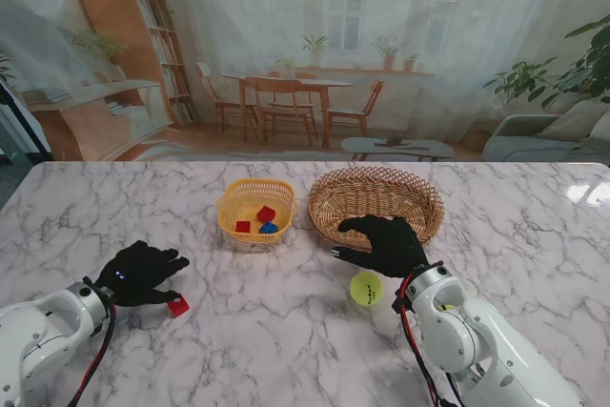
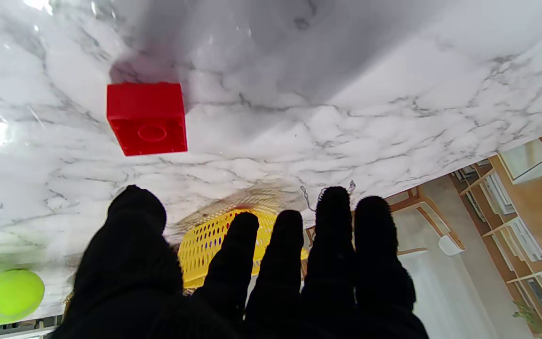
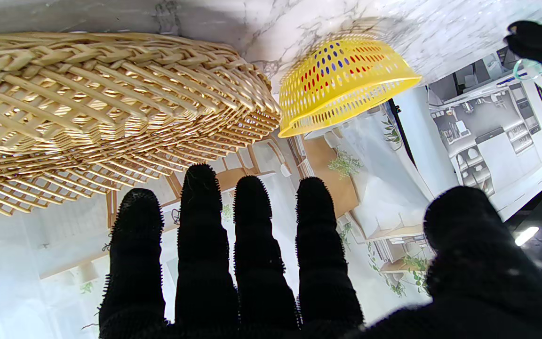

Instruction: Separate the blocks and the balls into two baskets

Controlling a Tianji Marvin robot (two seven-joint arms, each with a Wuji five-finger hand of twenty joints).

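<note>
Marble, white with grey veins, covers the table [image 1: 286, 331]. Toward the far side stand two baskets side by side, close but apart: a small yellow basket [image 1: 229, 217] on the left and a wider wicker basket [image 1: 419, 199] on the right. Inside the yellow basket lie two red blocks [image 1: 266, 213] and a blue block [image 1: 269, 228]. The wicker basket looks empty, though the right hand covers part of it.

One more red block [image 1: 178, 307] sits on the marble at the near left, just beside the left hand [image 1: 141, 273] and on its nearer side; whether they touch cannot be told in the stand view. In the left wrist view this block [image 2: 147, 117] lies clear of the fingertips [image 2: 332, 207], studs showing on one face, with bare marble between them. The left hand [image 2: 252, 278] is spread, palm down, fingers straight and apart, holding nothing. Past the fingers the yellow basket [image 2: 205, 245] shows.

A yellow-green ball [image 1: 366, 288] rests on the marble nearer to me than the wicker basket, just beside the right wrist. It also shows at the edge of the left wrist view [image 2: 11, 295]. The right hand [image 1: 383, 243] reaches over the near rim of the wicker basket, fingers extended and apart, grasping nothing. In the right wrist view its fingers [image 3: 205, 226] stand straight, the hand [image 3: 299, 282] empty, with the wicker basket [image 3: 87, 108] and the yellow basket [image 3: 346, 80] beyond them.
</note>
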